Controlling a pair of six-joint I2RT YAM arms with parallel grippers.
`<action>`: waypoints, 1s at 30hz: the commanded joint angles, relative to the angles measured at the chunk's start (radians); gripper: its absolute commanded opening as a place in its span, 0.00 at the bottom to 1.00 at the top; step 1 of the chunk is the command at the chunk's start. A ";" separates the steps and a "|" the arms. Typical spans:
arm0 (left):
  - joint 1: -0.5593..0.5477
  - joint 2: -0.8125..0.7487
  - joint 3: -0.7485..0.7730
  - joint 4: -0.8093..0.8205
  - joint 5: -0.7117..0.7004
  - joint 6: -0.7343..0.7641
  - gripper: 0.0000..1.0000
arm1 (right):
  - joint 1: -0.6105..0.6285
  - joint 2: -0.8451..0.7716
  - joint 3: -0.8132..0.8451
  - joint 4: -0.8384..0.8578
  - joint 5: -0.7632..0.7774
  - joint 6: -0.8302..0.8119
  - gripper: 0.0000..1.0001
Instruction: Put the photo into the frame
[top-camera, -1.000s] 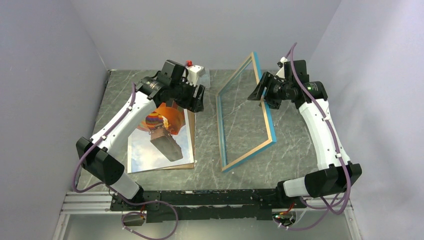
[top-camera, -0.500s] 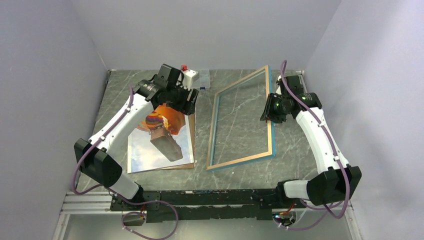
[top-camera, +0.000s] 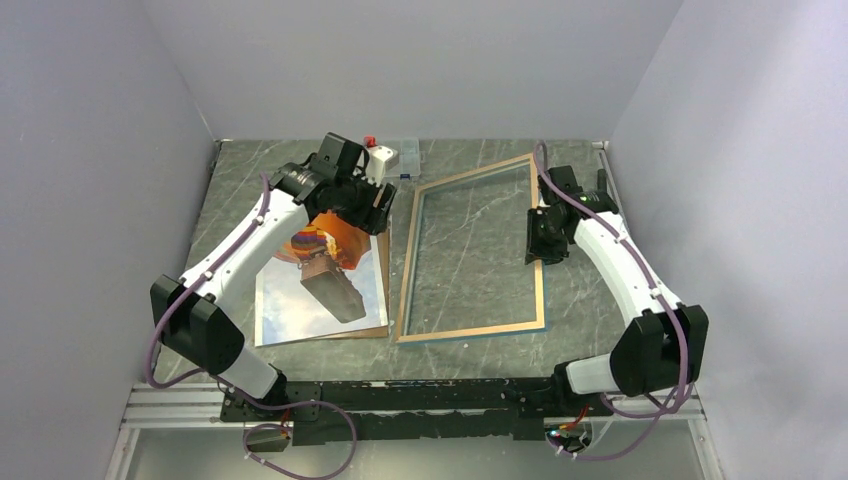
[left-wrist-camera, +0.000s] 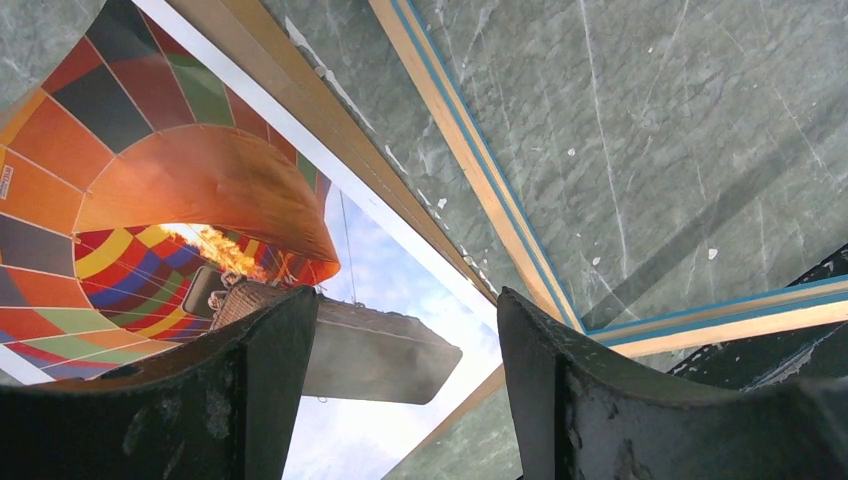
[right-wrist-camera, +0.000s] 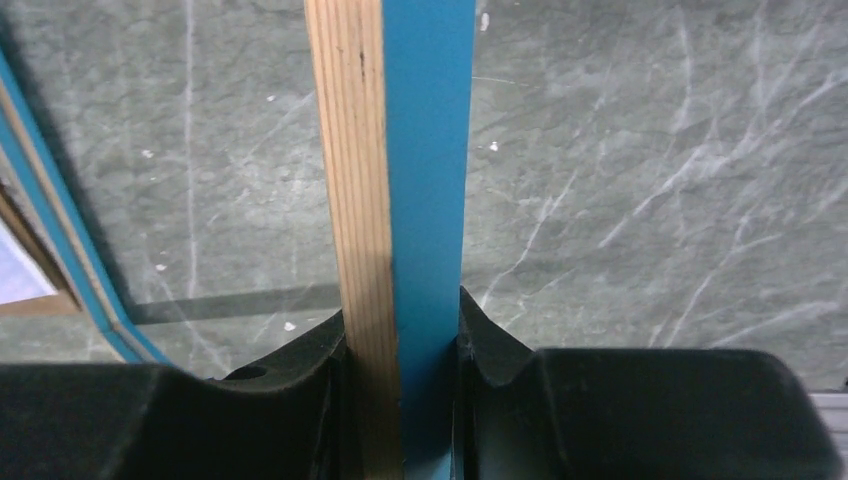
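Observation:
The frame (top-camera: 470, 332) is tilted over the table's middle, its right side held up, light wood back up, blue showing at its edges. My right gripper (top-camera: 540, 240) is shut on its right rail. In the right wrist view the rail (right-wrist-camera: 400, 150) runs between my jaws (right-wrist-camera: 400, 330), wood on the left and blue on the right. The photo (top-camera: 310, 300), a hot-air balloon print, lies face up at the left on a brown backing board (top-camera: 385, 270). My left gripper (top-camera: 372, 215) hovers open over the photo's far end. The left wrist view shows the photo (left-wrist-camera: 150, 180) and the frame's rim (left-wrist-camera: 470, 150) beyond my empty gripper (left-wrist-camera: 405, 310).
A small clear plastic box (top-camera: 388, 155) stands at the back, just behind my left wrist. Grey walls close in the table on three sides. A metal rail (top-camera: 420, 395) carries both arm bases along the near edge.
My right gripper has closed on the frame's rail and swung the frame from steeply tilted down to a gentler tilt, shifting it left. My left gripper edged slightly to the front and left, staying open.

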 joint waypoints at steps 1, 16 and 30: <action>0.004 -0.020 0.001 0.040 -0.007 0.021 0.72 | 0.009 0.023 0.024 -0.005 0.113 -0.051 0.15; 0.045 -0.034 -0.081 0.066 -0.006 0.037 0.75 | 0.011 0.223 -0.026 0.080 0.287 -0.027 0.26; 0.074 -0.074 -0.105 0.082 0.025 0.052 0.78 | 0.036 0.331 0.005 0.063 0.357 0.008 0.44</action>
